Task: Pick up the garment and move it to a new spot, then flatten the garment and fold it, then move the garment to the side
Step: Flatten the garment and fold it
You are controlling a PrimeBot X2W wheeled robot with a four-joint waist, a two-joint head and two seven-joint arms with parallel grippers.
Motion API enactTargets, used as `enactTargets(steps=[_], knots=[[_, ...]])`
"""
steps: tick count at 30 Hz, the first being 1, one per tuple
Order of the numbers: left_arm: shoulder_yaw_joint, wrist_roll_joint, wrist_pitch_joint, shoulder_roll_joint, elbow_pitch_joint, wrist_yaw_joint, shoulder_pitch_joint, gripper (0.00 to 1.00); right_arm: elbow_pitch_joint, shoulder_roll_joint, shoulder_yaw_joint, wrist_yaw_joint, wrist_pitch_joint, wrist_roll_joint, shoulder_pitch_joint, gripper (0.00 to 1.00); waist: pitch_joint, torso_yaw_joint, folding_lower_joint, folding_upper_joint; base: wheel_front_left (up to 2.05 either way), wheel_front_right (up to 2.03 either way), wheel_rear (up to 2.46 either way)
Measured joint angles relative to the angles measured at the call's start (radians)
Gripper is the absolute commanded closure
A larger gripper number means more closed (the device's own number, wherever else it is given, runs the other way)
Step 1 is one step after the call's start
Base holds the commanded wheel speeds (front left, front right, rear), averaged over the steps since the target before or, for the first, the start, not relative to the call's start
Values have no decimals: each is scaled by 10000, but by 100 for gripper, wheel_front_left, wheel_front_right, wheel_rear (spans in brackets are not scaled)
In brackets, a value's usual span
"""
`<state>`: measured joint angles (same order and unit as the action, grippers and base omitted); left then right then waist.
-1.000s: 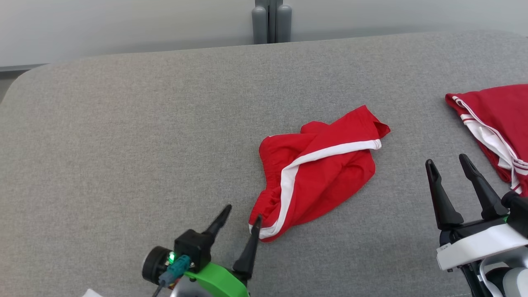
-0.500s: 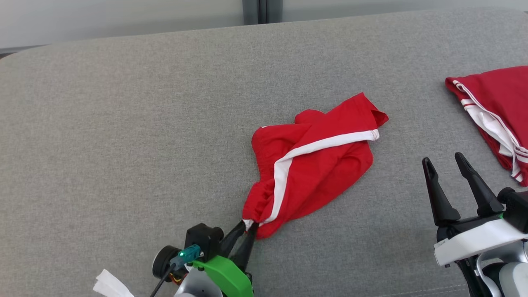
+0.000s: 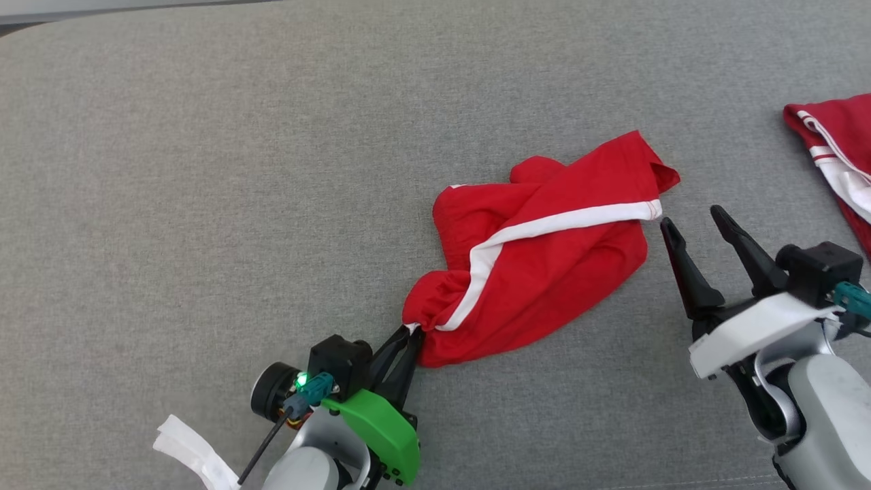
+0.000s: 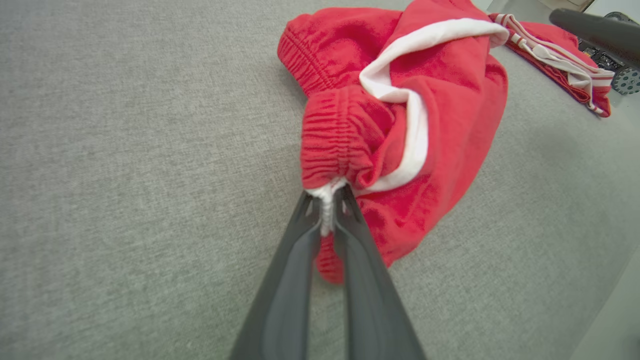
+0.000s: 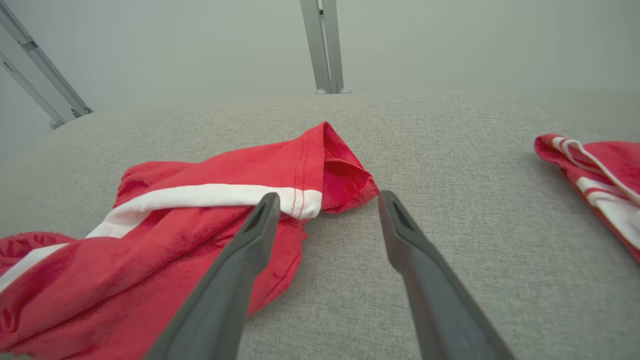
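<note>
A crumpled red garment with a white side stripe [image 3: 544, 265] [image 4: 440, 100] [image 5: 200, 210] lies on the grey padded surface [image 3: 204, 204], mid-frame in the head view. My left gripper [image 3: 408, 337] [image 4: 327, 200] is shut on the gathered elastic waistband at the garment's near-left corner. My right gripper [image 3: 691, 221] [image 5: 325, 200] is open, its fingers just beside the garment's right hem; the left fingertip overlaps the hem's edge in the right wrist view, and nothing lies between the fingers.
A second red garment with white trim [image 3: 833, 153] [image 5: 595, 175] [image 4: 555, 50] lies at the right edge. A white strip [image 3: 194, 452] hangs by the left arm. Metal posts [image 5: 325, 45] stand behind the surface's far edge. Bare grey surface stretches to the left.
My left gripper closed on the garment's waistband corner and bunched it. The right gripper moved left and forward to the garment's hem. The head camera tilted down, shifting the scene.
</note>
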<state>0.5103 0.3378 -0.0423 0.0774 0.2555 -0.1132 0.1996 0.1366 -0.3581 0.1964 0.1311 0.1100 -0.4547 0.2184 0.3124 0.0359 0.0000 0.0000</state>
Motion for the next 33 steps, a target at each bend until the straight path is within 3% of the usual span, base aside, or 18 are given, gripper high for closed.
enactTargets(steps=[8, 9, 10, 11, 23, 33], knots=[[205, 17, -128, -25, 359, -8, 221, 100, 1789, -173, 1400, 2, 345, -995, 1373, 0, 227, 389, 0, 0, 0, 0, 0], [221, 17, -167, -29, 378, -8, 232, 100, 1898, -209, 1505, 2, 426, -1060, 1456, 55, 225, 408, 0, 0, 0, 0, 0], [232, 17, -199, -29, 403, -8, 245, 100, 2006, -244, 1630, 2, 508, -1179, 1556, 81, 220, 424, 0, 0, 0, 0, 0], [244, 17, -211, -33, 422, -8, 261, 100, 2090, -309, 1787, 2, 604, -1244, 1639, 100, 216, 428, 0, 0, 0, 0, 0], [-40, -203, -1147, 205, -58, 460, 374, 100, 1835, -848, 1793, 4, 1363, -1114, 1962, 100, -149, 243, 0, 0, 0, 0, 0], [-953, -805, -1789, 782, -3091, 1168, 1441, 100, -665, -1467, -12, 4, 924, -240, 2050, 100, -1153, 39, 0, 0, 0, 0, 0]])
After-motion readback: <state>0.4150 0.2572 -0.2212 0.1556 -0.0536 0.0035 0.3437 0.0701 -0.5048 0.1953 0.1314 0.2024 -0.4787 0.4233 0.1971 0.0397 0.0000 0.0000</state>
